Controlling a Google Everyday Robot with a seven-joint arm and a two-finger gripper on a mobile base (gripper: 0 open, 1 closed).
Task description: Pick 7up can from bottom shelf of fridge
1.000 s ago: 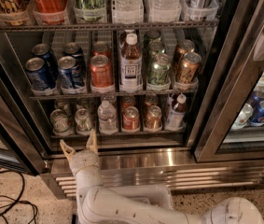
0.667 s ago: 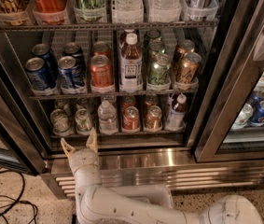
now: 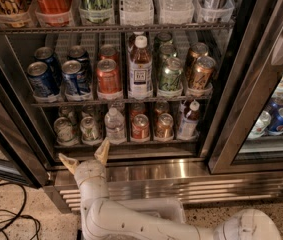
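Note:
The fridge (image 3: 229, 115) stands open in front of me. Its bottom shelf (image 3: 131, 143) holds a row of drinks in lanes. A pale green and silvery 7up can (image 3: 89, 129) stands second from the left, with a similar pale can (image 3: 63, 131) beside it; I cannot read the lettering on either. My gripper (image 3: 83, 152) is open and empty. It is just below and in front of the shelf's left part, by the steel sill, fingers pointing up towards these two cans.
Right of the cans on the bottom shelf stand a water bottle (image 3: 114, 125), a red can (image 3: 140, 127), a copper can (image 3: 164, 125) and a small bottle (image 3: 188, 119). Higher racks hold more cans. The louvred grille (image 3: 191, 189) runs below. Cables (image 3: 3, 219) lie on the floor at left.

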